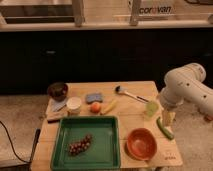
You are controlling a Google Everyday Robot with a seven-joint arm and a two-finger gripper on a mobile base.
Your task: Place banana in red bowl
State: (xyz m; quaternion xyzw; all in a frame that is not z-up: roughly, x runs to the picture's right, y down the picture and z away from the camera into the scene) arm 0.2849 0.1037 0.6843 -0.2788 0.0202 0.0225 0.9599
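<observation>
The banana (110,106) lies on the wooden table (135,90) near its middle, just right of an orange fruit (95,107). The red bowl (141,143) stands empty at the table's front right, beside the green tray (60,145). My gripper (168,119) hangs from the white arm (187,85) over the right edge of the table. It is to the right of a light green cup (152,108) and just behind a green vegetable (165,128). It is well to the right of the banana and above and behind the bowl. It holds nothing that I can see.
The green tray holds a bunch of grapes (80,145). A dark bowl (57,90), a white cup (74,104), a knife (56,116), a blue sponge (93,97) and a brush (129,93) lie across the back of the table. A dark counter front runs behind.
</observation>
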